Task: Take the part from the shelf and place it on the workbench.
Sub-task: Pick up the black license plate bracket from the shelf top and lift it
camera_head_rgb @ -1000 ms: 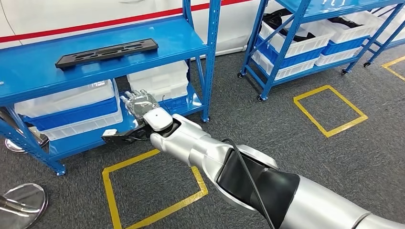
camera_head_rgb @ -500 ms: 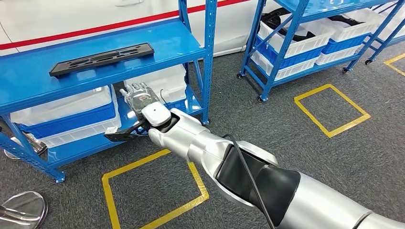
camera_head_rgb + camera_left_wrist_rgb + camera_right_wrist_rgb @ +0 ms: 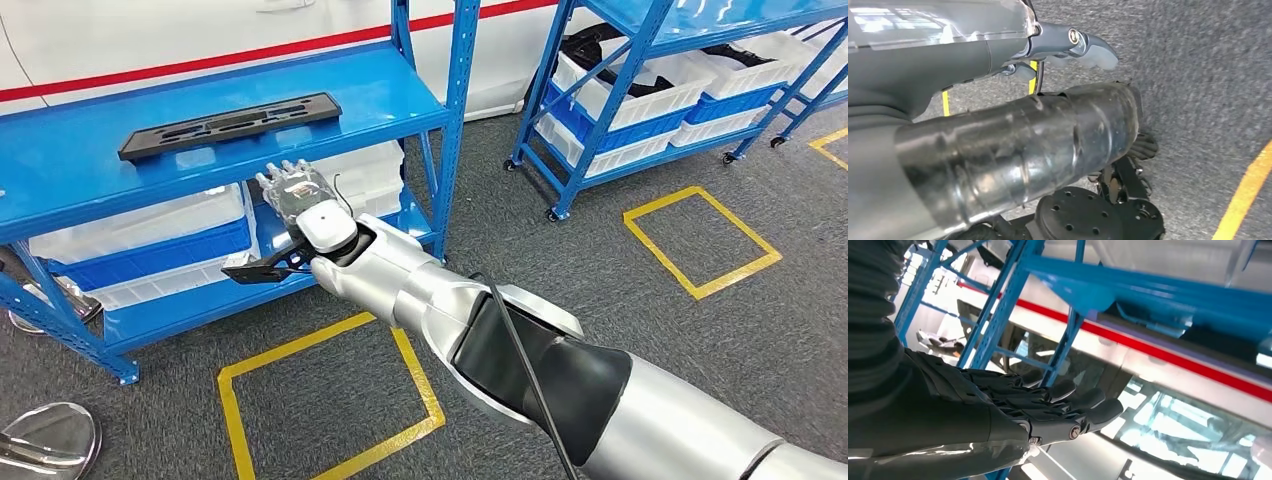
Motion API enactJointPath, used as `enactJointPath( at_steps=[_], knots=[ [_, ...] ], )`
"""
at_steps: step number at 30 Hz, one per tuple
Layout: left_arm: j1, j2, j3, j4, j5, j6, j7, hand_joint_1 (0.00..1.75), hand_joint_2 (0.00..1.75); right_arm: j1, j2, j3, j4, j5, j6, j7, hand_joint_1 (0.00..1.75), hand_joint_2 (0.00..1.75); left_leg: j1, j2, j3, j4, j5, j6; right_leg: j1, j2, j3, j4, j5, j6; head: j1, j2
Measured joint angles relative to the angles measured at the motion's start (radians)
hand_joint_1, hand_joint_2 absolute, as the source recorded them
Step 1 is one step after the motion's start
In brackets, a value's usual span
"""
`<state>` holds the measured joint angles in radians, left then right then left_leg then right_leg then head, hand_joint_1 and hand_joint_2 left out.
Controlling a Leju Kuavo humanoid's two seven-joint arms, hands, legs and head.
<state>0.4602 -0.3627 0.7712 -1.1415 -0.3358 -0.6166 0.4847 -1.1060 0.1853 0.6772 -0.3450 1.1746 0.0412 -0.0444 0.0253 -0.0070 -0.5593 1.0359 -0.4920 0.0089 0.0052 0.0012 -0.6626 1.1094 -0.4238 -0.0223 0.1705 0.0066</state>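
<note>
The part (image 3: 230,125) is a long, flat black piece with cut-outs, lying on the top board of the blue shelf (image 3: 385,95). My right hand (image 3: 297,193) is raised in front of the shelf, just below the top board's front edge and below the part's right end. It touches nothing. Its fingers (image 3: 1075,407) are stretched out straight and hold nothing, with the blue shelf posts (image 3: 998,315) beyond them. My left hand (image 3: 1073,45) hangs over the grey carpet, thumb out, with nothing in it.
White and blue bins (image 3: 150,235) fill the shelf's lower level behind my right hand. A second blue rack (image 3: 640,90) with bins stands to the right. Yellow tape squares (image 3: 700,235) mark the carpet. A chrome base (image 3: 45,445) sits at the lower left.
My right hand has risen toward the top board's edge and now sits closer to the part. The camera has shifted slightly; the part has not moved on the shelf.
</note>
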Motion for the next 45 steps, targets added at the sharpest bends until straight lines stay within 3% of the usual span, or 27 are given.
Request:
enactJointPath(
  at_steps=[3,6,7,9,10,11,12,14,15,17,21,23,25,26,27,29,30,31,33,36,37,40,41,42,43,45],
  knots=[
    [0.000,-0.001,0.001,0.000,-0.002,-0.003,-0.001,0.00,0.00,-0.013,-0.001,0.000,0.000,0.007,0.014,-0.011,0.00,0.00,0.003,0.002,0.004,-0.008,-0.005,-0.014,0.012,0.000,0.026,-0.057,-0.005,-0.015,0.001,0.000],
    [-0.001,-0.001,0.002,-0.002,-0.004,-0.008,-0.002,0.00,0.00,-0.020,-0.002,0.000,-0.001,0.012,0.016,-0.015,0.00,0.00,0.002,0.006,0.000,0.020,-0.026,-0.027,0.000,-0.001,0.061,-0.095,-0.008,-0.021,0.000,0.000],
    [-0.001,0.000,0.004,-0.003,-0.005,-0.010,-0.003,0.00,0.00,-0.023,-0.001,0.000,-0.002,0.013,0.016,-0.017,0.00,0.00,0.001,0.007,-0.022,0.065,-0.045,-0.030,-0.004,-0.002,0.074,-0.104,-0.009,-0.024,0.000,0.000],
    [-0.001,0.001,0.007,-0.003,-0.009,-0.013,-0.004,0.00,0.00,-0.026,-0.001,0.000,-0.001,0.013,0.018,-0.018,0.00,0.00,0.001,0.006,-0.096,0.192,-0.084,-0.038,-0.003,-0.002,0.089,-0.108,-0.018,-0.029,0.000,0.000],
    [-0.001,0.001,0.010,-0.003,-0.010,-0.014,-0.004,0.00,0.00,-0.024,0.000,0.000,-0.001,0.013,0.019,-0.018,0.00,0.00,0.001,0.006,-0.131,0.240,-0.089,-0.040,-0.002,-0.002,0.096,-0.108,-0.024,-0.030,0.000,0.000],
    [-0.001,0.001,0.013,-0.003,-0.010,-0.014,-0.004,0.00,0.00,-0.022,-0.001,0.000,0.000,0.013,0.020,-0.018,0.00,0.00,0.001,0.007,-0.151,0.254,-0.073,-0.042,-0.001,-0.001,0.103,-0.107,-0.032,-0.030,0.000,0.000],
    [-0.001,0.001,0.016,-0.003,-0.010,-0.014,-0.004,0.00,0.00,-0.022,-0.001,0.000,0.000,0.013,0.021,-0.018,0.00,0.00,0.001,0.007,-0.153,0.232,-0.038,-0.043,-0.001,0.000,0.112,-0.105,-0.040,-0.029,0.000,0.000],
    [-0.001,0.001,0.022,-0.003,-0.010,-0.014,-0.004,0.00,0.00,-0.023,-0.001,0.000,0.000,0.013,0.021,-0.018,0.00,0.00,0.001,0.008,-0.116,0.112,0.051,-0.039,-0.001,0.001,0.129,-0.098,-0.060,-0.024,0.000,0.000],
    [0.000,0.002,0.024,-0.003,-0.010,-0.015,-0.005,0.00,0.00,-0.024,-0.001,0.000,0.001,0.013,0.022,-0.018,0.00,0.00,-0.001,0.008,-0.092,0.055,0.074,-0.034,0.001,0.002,0.133,-0.092,-0.070,-0.019,0.000,0.000],
    [0.000,0.002,0.025,-0.004,-0.010,-0.015,-0.005,0.00,0.00,-0.026,-0.002,0.000,0.001,0.014,0.024,-0.018,0.00,0.00,-0.004,0.007,-0.070,0.009,0.072,-0.021,0.005,0.004,0.130,-0.085,-0.082,-0.009,0.000,0.000],
    [0.001,0.001,0.025,-0.004,-0.006,-0.015,-0.006,0.00,0.00,-0.030,-0.004,0.000,0.000,0.016,0.026,-0.018,0.00,0.00,0.000,0.006,-0.056,-0.010,0.059,0.002,0.004,0.002,0.119,-0.055,-0.108,0.011,0.000,0.000],
    [0.002,0.001,0.025,-0.005,-0.003,-0.014,-0.006,0.00,0.00,-0.032,-0.006,0.000,0.000,0.019,0.027,-0.018,0.00,0.00,0.001,0.006,-0.045,-0.014,0.051,0.011,-0.003,0.001,0.062,0.053,-0.151,0.023,0.001,0.000],
    [0.002,0.001,0.024,-0.005,-0.003,-0.014,-0.006,0.00,0.00,-0.027,-0.008,0.000,0.001,0.022,0.029,-0.018,0.00,0.00,0.001,0.006,-0.035,-0.014,0.041,0.015,-0.009,0.001,-0.021,0.177,-0.180,0.030,0.001,0.000],
    [0.002,0.001,0.024,-0.005,-0.003,-0.014,-0.006,0.00,0.00,-0.024,-0.008,0.000,0.002,0.023,0.029,-0.018,0.00,0.00,0.001,0.005,-0.028,-0.014,0.035,0.015,-0.012,0.001,-0.047,0.199,-0.168,0.032,0.001,0.000],
    [0.002,0.001,0.024,-0.005,-0.003,-0.014,-0.006,0.00,0.00,-0.022,-0.009,0.000,0.002,0.023,0.029,-0.018,0.00,0.00,0.001,0.004,-0.019,-0.014,0.029,0.013,-0.013,0.001,-0.054,0.185,-0.136,0.031,0.001,0.000],
    [0.003,0.000,0.024,-0.005,-0.003,-0.014,-0.006,0.00,0.00,-0.022,-0.010,0.000,0.003,0.024,0.029,-0.018,0.00,0.00,0.002,0.002,0.000,-0.014,0.014,0.009,-0.013,0.001,-0.020,0.066,-0.042,0.024,0.001,0.000],
    [0.003,0.000,0.024,-0.005,-0.003,-0.015,-0.006,0.00,0.00,-0.024,-0.010,0.000,0.003,0.025,0.030,-0.018,0.00,0.00,0.000,0.002,0.008,-0.014,0.007,0.005,-0.010,0.001,0.001,0.007,-0.009,0.019,0.001,0.000],
    [0.003,0.000,0.024,-0.005,-0.003,-0.015,-0.006,0.00,0.00,-0.026,-0.011,0.000,0.003,0.027,0.030,-0.018,0.00,0.00,-0.001,0.001,0.013,-0.015,0.001,0.000,-0.005,0.001,0.020,-0.038,0.005,0.013,0.001,0.000],
    [0.002,0.000,0.024,-0.005,-0.004,-0.018,-0.006,0.00,0.00,-0.028,-0.011,0.000,0.003,0.030,0.032,-0.019,0.00,0.00,-0.001,0.001,0.017,-0.019,-0.003,-0.009,0.002,0.001,0.035,-0.065,-0.004,0.005,0.000,0.000],
    [0.002,0.001,0.024,-0.006,-0.007,-0.022,-0.006,0.00,0.00,-0.029,-0.012,0.000,0.002,0.032,0.034,-0.019,0.00,0.00,-0.001,0.005,0.025,-0.016,-0.014,-0.023,-0.005,0.002,0.061,-0.093,-0.009,-0.007,0.000,0.000],
    [0.001,0.001,0.025,-0.006,-0.009,-0.024,-0.007,0.00,0.00,-0.030,-0.011,0.000,0.002,0.033,0.035,-0.019,0.00,0.00,-0.001,0.006,0.012,0.013,-0.028,-0.027,-0.008,0.002,0.073,-0.103,-0.010,-0.011,0.000,0.000],
    [0.000,0.002,0.031,-0.006,-0.018,-0.032,-0.012,0.00,0.00,-0.026,-0.006,0.000,0.004,0.041,0.045,-0.021,0.00,0.00,-0.001,0.006,-0.097,0.192,-0.083,-0.033,-0.006,0.002,0.096,-0.110,-0.023,-0.023,0.000,0.000],
    [0.000,0.002,0.035,-0.006,-0.022,-0.036,-0.013,0.00,0.00,-0.022,-0.005,0.000,0.005,0.046,0.049,-0.022,0.00,0.00,-0.001,0.006,-0.128,0.232,-0.082,-0.035,-0.005,0.001,0.103,-0.110,-0.030,-0.025,0.000,0.000],
    [0.000,0.002,0.039,-0.006,-0.027,-0.039,-0.015,0.00,0.00,-0.018,-0.002,0.000,0.006,0.052,0.053,-0.025,0.00,0.00,-0.001,0.006,-0.143,0.236,-0.062,-0.036,-0.004,0.002,0.110,-0.108,-0.037,-0.025,0.000,0.000],
    [0.000,0.002,0.044,-0.006,-0.031,-0.042,-0.016,0.00,0.00,-0.015,0.002,0.000,0.006,0.059,0.058,-0.027,0.00,0.00,0.000,0.007,-0.139,0.200,-0.022,-0.036,-0.004,0.003,0.118,-0.105,-0.045,-0.024,0.000,0.000],
    [-0.002,0.003,0.052,-0.006,-0.041,-0.051,-0.020,0.00,0.00,-0.015,0.016,0.000,0.007,0.069,0.066,-0.035,0.00,0.00,-0.001,0.008,-0.100,0.081,0.057,-0.034,-0.003,0.006,0.131,-0.095,-0.066,-0.018,0.000,0.000]
  ],
)
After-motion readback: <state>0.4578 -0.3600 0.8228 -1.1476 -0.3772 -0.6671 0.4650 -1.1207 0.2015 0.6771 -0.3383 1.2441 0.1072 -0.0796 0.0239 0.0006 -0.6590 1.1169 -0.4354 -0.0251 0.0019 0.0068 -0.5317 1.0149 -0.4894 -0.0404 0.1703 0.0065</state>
